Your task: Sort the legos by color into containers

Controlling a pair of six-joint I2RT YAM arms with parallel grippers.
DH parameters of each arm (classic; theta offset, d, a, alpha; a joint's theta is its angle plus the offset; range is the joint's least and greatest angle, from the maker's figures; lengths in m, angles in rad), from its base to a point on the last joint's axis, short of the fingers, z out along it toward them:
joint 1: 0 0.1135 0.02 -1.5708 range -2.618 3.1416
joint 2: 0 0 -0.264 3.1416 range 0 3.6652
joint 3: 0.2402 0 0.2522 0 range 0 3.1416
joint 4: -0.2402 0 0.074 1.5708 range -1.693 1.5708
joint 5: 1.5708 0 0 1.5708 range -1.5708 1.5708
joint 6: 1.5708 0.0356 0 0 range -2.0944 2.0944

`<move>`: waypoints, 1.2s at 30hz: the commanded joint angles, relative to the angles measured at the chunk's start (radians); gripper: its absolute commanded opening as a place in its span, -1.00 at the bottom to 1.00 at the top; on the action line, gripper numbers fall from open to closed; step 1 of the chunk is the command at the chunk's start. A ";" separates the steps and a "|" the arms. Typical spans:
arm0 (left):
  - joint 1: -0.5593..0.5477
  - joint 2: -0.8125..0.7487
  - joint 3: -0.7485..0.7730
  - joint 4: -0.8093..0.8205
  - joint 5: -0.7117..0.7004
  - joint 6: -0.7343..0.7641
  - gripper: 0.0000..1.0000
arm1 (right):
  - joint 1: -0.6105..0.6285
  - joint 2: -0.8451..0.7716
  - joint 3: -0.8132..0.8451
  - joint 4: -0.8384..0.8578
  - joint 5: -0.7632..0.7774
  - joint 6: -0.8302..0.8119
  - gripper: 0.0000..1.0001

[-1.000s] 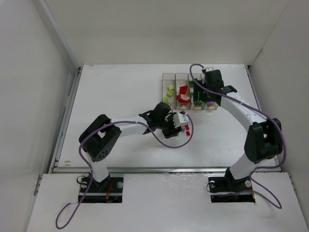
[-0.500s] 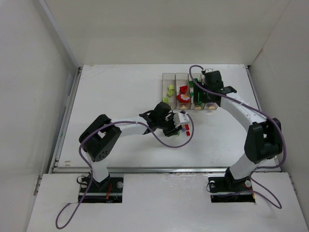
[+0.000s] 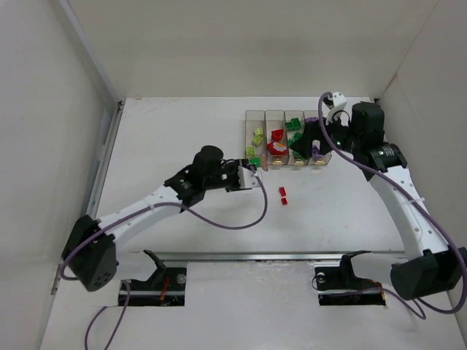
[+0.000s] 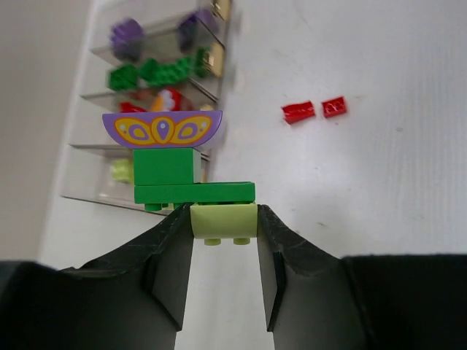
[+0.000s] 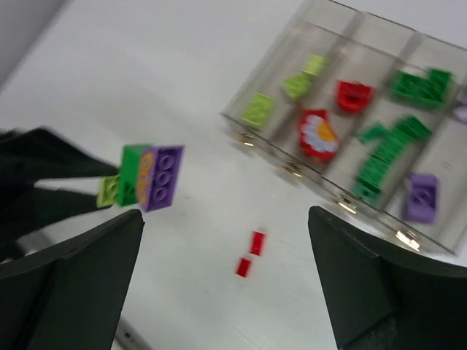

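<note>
The left arm's black two-finger claw (image 4: 222, 219) is clenched on a small stuck-together clump of plastic bricks (image 4: 182, 171). It pinches the pale yellow-green brick (image 4: 222, 223) at the bottom, which carries a flat green plate, then a green block, with a purple curved piece printed in orange and yellow on top. In the overhead view this clump sits near the middle of the frame, just at the lower left corner of the row of four clear plastic bins (image 3: 256, 112).

The bins lie in the upper right of the white table (image 3: 182, 138). From left to right they hold yellow-green bricks, red ones with a red piece showing a white flower (image 5: 318, 136), green ones, and purple ones.

The right arm's claw (image 5: 225, 213) hangs over the right end of that row, released, with its dark fingers spread wide and nothing between them.

Two tiny red bricks (image 3: 282, 194) lie loose on the table just below the bins, side by side, apart from both claws.
</note>
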 commanded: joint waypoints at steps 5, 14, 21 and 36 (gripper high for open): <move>0.018 -0.248 -0.105 0.047 0.118 0.225 -1.00 | -0.013 0.030 -0.003 0.139 -0.609 0.000 1.00; 0.007 -0.313 -0.128 0.087 0.113 0.216 -1.00 | 0.109 0.064 -0.030 0.335 -0.575 0.160 1.00; 0.007 -0.313 -0.128 0.099 0.081 0.179 -1.00 | 0.152 0.162 -0.059 0.335 -0.526 0.240 0.87; 0.007 -0.333 -0.137 0.110 0.072 0.127 -1.00 | 0.162 0.224 -0.086 0.366 -0.593 0.226 0.20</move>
